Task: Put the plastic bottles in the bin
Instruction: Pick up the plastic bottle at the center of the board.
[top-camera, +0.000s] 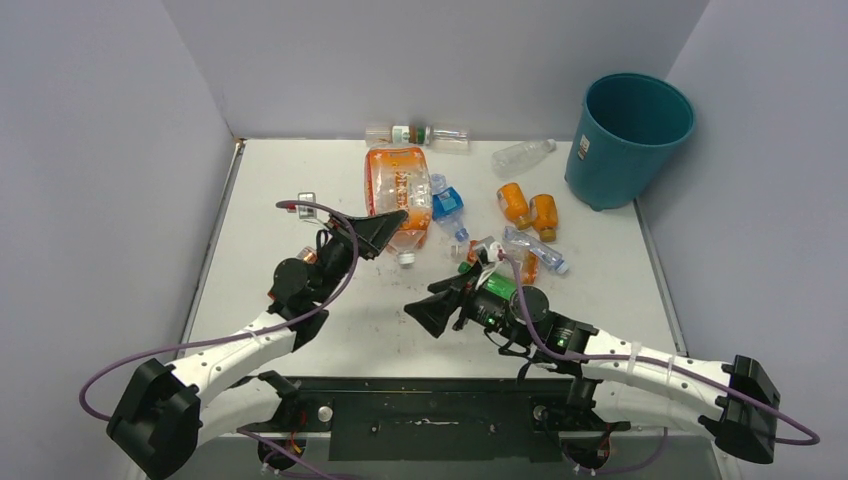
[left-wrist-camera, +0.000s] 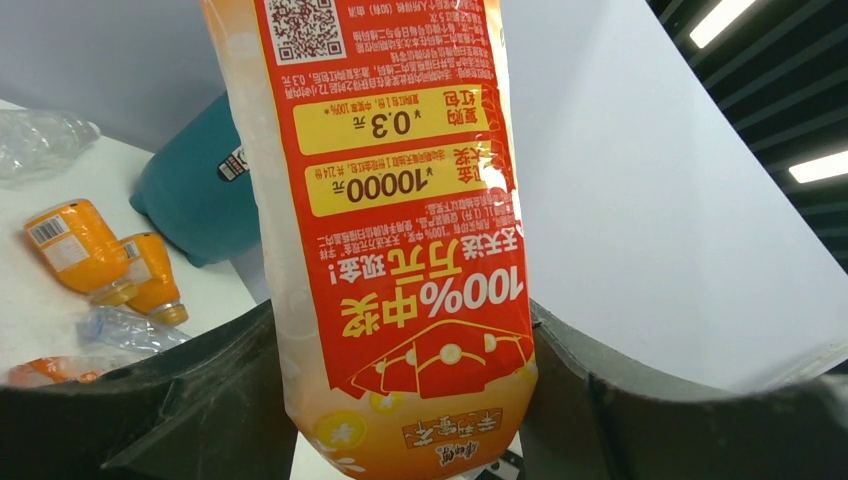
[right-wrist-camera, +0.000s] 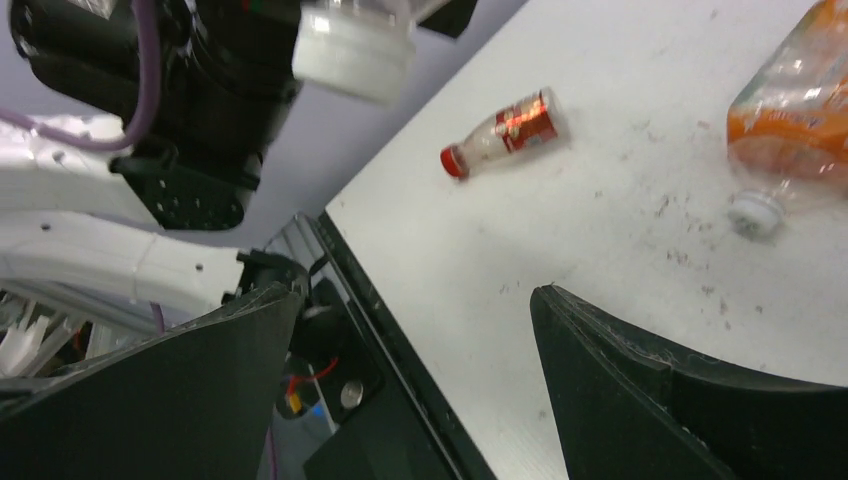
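Observation:
My left gripper (top-camera: 385, 228) is shut on the large orange-labelled jug (top-camera: 400, 190), with a finger on each side of its label (left-wrist-camera: 400, 230). The jug's white cap (right-wrist-camera: 755, 215) points at the table; I cannot tell if it touches. My right gripper (top-camera: 435, 310) stands open over bare table (right-wrist-camera: 415, 295). The teal bin (top-camera: 630, 130) stands upright at the back right (left-wrist-camera: 195, 200). Two orange bottles (top-camera: 528, 208), a blue-labelled one (top-camera: 447, 203), clear ones (top-camera: 522, 155) and a green one (top-camera: 497, 283) lie between jug and bin.
A small red-capped bottle (right-wrist-camera: 505, 130) lies by the left arm. A clear green-labelled bottle (top-camera: 415, 135) lies along the back wall. Grey walls enclose the table on three sides. The black mounting plate (top-camera: 430, 410) runs along the near edge.

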